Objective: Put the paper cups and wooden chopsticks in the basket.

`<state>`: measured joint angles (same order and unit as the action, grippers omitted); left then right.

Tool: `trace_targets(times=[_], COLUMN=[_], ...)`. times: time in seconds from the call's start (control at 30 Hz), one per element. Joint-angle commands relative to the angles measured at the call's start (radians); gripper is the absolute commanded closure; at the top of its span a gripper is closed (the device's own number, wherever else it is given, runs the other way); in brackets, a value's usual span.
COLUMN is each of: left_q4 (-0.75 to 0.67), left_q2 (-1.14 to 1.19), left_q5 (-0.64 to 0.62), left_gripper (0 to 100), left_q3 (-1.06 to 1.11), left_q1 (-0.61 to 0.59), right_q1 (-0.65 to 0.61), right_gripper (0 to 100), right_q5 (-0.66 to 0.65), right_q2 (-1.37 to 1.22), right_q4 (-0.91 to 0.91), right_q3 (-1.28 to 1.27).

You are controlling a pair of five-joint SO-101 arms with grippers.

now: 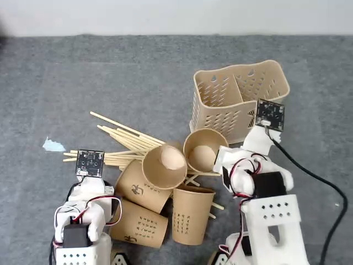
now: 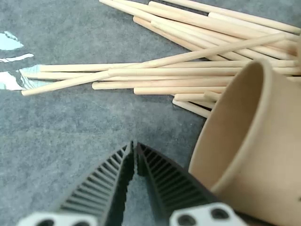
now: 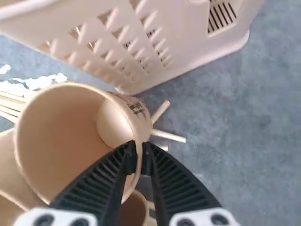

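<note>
Pinching the rim of a cup [image 3: 61, 136], the right gripper [image 3: 136, 150] was clamped on the paper wall, one jaw inside the mouth and one outside. In the high view this cup [image 1: 204, 150] sat at centre right of the frame, just below the basket [image 1: 240, 99], with its mouth tipped up toward the camera. Whether it was already off the counter [image 1: 110, 72] I could not tell.

The step in hand looked like carrying that cup into the basket. To do it well, the arm would need to lift straight up first, until the cup's base cleared the basket's rim, and only then travel toward the upper right of the frame. A rim grip on thin paper can crease or slip, so the squeeze should be firm and the motion slow. The cup should be centred over one compartment, away from the divider, before release. The basket looked light, so a knock against its wall could push it away.

The left gripper [image 2: 134, 150] was closed on nothing, low over the counter near the chopsticks [image 2: 178, 70] and beside another cup. Four more cups [image 1: 164, 165] lay heaped at lower centre, over the chopsticks fanned out at centre left.
</note>
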<state>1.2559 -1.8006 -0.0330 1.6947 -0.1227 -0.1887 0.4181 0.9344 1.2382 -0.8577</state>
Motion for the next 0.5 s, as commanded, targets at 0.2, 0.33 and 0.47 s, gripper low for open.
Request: trace_targets(times=[0.2, 0.33, 0.47], left_q4=[0.003, 0.003, 0.003], left_q2=[-0.015, -0.015, -0.015], left_q5=[0.002, 0.002, 0.002], left_gripper=[99, 99, 99], left_q3=[-0.01, -0.01, -0.01], left_q1=[-0.002, -0.002, -0.002], right_q1=[-0.01, -0.013, -0.01], right_gripper=[99.1, 99.1, 99.1], right_q5=[-0.089, -0.127, -0.141], right_q2=[0.001, 0.001, -0.001], right_q4=[0.354, 0.486, 0.541], right_q3=[0.391, 0.539, 0.677])
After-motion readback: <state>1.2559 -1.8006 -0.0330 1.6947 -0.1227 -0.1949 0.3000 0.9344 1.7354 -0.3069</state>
